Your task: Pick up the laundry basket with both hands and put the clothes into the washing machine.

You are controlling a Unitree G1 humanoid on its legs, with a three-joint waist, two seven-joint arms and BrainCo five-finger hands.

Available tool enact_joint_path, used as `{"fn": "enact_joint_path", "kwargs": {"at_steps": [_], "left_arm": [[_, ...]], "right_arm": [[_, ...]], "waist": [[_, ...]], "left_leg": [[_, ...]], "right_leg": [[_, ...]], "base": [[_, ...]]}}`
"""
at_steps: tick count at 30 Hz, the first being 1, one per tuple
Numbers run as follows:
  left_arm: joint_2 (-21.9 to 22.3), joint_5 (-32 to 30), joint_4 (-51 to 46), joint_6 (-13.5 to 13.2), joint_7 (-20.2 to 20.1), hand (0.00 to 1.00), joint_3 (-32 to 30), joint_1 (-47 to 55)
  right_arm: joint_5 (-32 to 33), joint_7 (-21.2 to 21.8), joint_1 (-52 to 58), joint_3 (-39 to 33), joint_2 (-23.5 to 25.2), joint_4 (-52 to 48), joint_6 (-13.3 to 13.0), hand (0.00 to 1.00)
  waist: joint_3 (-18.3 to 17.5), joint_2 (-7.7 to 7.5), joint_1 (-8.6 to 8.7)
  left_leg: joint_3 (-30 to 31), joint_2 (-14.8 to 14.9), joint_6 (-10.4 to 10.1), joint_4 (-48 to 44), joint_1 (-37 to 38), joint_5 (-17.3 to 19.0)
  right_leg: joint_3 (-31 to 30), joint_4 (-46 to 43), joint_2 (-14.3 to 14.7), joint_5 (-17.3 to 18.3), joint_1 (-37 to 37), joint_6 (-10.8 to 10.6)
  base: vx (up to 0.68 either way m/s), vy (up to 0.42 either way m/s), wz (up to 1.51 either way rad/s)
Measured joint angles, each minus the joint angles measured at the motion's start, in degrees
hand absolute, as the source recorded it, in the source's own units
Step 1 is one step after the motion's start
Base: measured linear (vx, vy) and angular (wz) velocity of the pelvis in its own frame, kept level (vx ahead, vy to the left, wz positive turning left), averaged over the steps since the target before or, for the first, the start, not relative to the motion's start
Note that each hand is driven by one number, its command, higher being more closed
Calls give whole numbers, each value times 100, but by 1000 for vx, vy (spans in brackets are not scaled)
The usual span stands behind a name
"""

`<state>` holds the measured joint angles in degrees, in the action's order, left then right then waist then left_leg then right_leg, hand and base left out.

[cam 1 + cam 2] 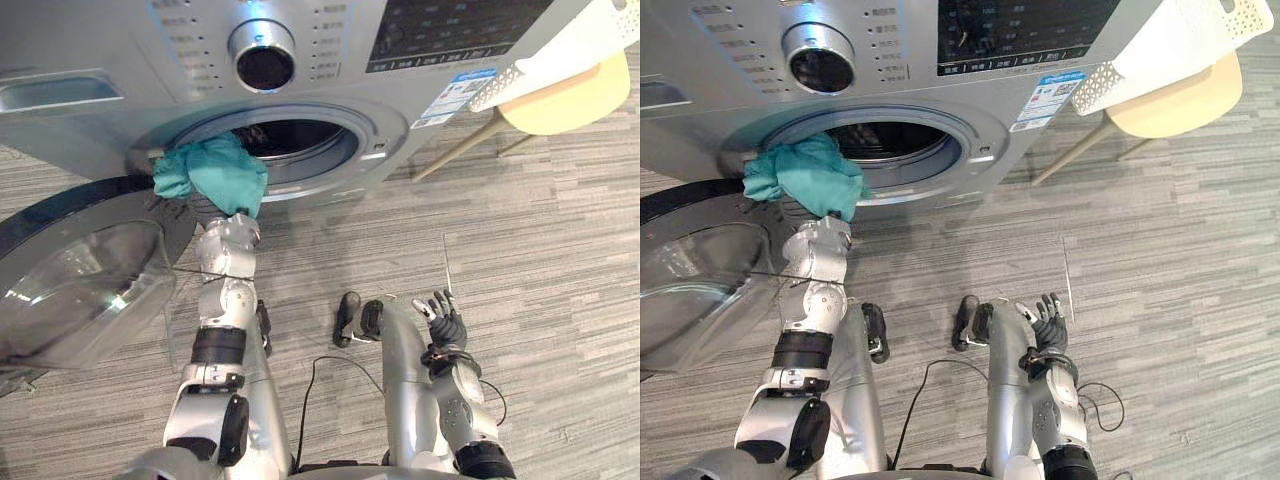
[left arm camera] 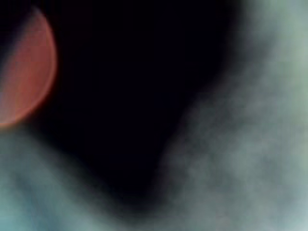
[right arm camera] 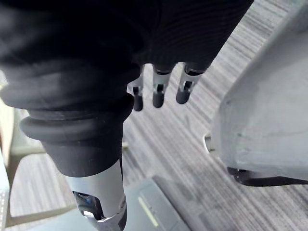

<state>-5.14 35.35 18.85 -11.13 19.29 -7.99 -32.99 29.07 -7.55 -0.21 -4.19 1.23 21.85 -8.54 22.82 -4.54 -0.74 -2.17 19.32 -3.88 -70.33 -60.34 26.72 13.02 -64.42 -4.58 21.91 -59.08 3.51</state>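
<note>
Teal cloth (image 1: 215,172) upper left, draped over washer (image 1: 385,128) rim, is soft, light and floppy, prob slides back, so grab the bunched mid; L hand buried under it, grip can't tell; R hand (image 1: 445,322) lower right, fingers spread, empty.

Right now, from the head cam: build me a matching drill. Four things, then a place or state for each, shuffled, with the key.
Things:
1. cloth
2. door
3. right hand
4. chair

Places or states:
A. swung wide, on the left of the washer
B. fingers straight, raised above the floor
C. hanging out over the rim of the drum opening
D. standing to the washer's right

Pairs: 1-C, 2-A, 3-B, 4-D
</note>
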Motion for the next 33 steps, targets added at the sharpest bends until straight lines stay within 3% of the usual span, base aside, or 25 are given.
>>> {"fn": "enact_joint_path", "kwargs": {"at_steps": [5,10,14,17,21,22,24,26,27,29,30,31,33], "left_arm": [[-318,67,1285,169,-23,100,-97,-1175],[-809,50,2216,462,-186,100,-93,-2350],[-1115,-209,2496,684,-189,100,185,-3026],[-1409,-250,2501,736,-170,100,411,-3544],[-1938,-236,2502,750,-123,100,651,-4492],[-2594,-264,2366,726,126,100,1063,-5830],[-2821,-778,2049,553,564,100,1296,-6246],[-3019,-954,1704,561,768,100,1524,-6342],[-3093,-1080,1454,560,890,0,1732,-6337],[-3221,-2725,962,957,1482,0,2356,-6319],[-3255,-4074,724,1280,1701,0,2844,-6319],[-3248,-4965,629,1452,1701,0,3207,-6316],[-3171,-5717,630,1583,1564,0,3365,-6303]], "right_arm": [[11,0,-9,2,39,57,1,0],[165,-1,-62,62,41,-144,-35,0],[296,-1,-62,69,75,-409,-129,0],[367,-3,-55,45,86,-591,-213,0],[530,-6,-18,-236,155,-726,-257,0],[704,-11,157,-635,186,-757,-378,0],[762,-88,297,-796,188,-815,-486,0],[765,-122,347,-917,216,-886,-501,0],[788,-122,403,-958,227,-977,-521,0],[876,-118,572,-977,200,-1056,-671,0],[918,-117,642,-1087,195,-1118,-703,0],[991,-103,662,-1142,182,-1209,-761,0],[1144,16,667,-1142,135,-1341,-890,0]], "waist": [[1,-4,84],[45,-94,315],[203,-333,327],[385,-430,337],[497,-433,365],[577,-428,360],[577,-428,335],[586,-424,337],[625,-419,340],[639,-404,353],[687,-354,317],[713,-351,306],[713,-351,310]], "left_leg": [[-1,144,1,-87,-289,0],[-3,304,18,-281,-911,0],[19,485,54,-477,-1469,20],[54,571,90,-606,-1749,40],[77,601,173,-785,-2090,85],[72,651,286,-882,-2223,147],[65,626,308,-882,-2240,158],[61,575,309,-878,-2264,158],[74,553,317,-874,-2289,153],[165,431,354,-862,-2456,129],[211,389,375,-877,-2515,115],[184,347,402,-892,-2511,101],[119,349,417,-933,-2490,93]], "right_leg": [[-26,81,149,-169,-264,-12],[-67,130,279,-415,-853,-9],[-86,127,424,-557,-1374,-15],[-61,89,462,-601,-1597,-12],[-62,31,465,-641,-1882,-58],[-49,54,457,-678,-1935,-121],[-50,76,432,-685,-1936,-135],[-29,70,393,-685,-1936,-137],[4,67,360,-684,-1937,-138],[109,52,257,-680,-2025,-135],[161,12,206,-675,-2033,-137],[174,-42,131,-675,-2033,-137],[153,-81,61,-675,-2028,-137]], "base": [[-69,-26,-21],[-82,2,-30],[-39,3,-36],[-15,6,-22],[-12,40,-18],[-19,100,-15],[-10,44,-5],[-10,24,7],[-13,23,13],[-8,22,17],[0,32,24],[2,31,22],[-20,39,11]]}}
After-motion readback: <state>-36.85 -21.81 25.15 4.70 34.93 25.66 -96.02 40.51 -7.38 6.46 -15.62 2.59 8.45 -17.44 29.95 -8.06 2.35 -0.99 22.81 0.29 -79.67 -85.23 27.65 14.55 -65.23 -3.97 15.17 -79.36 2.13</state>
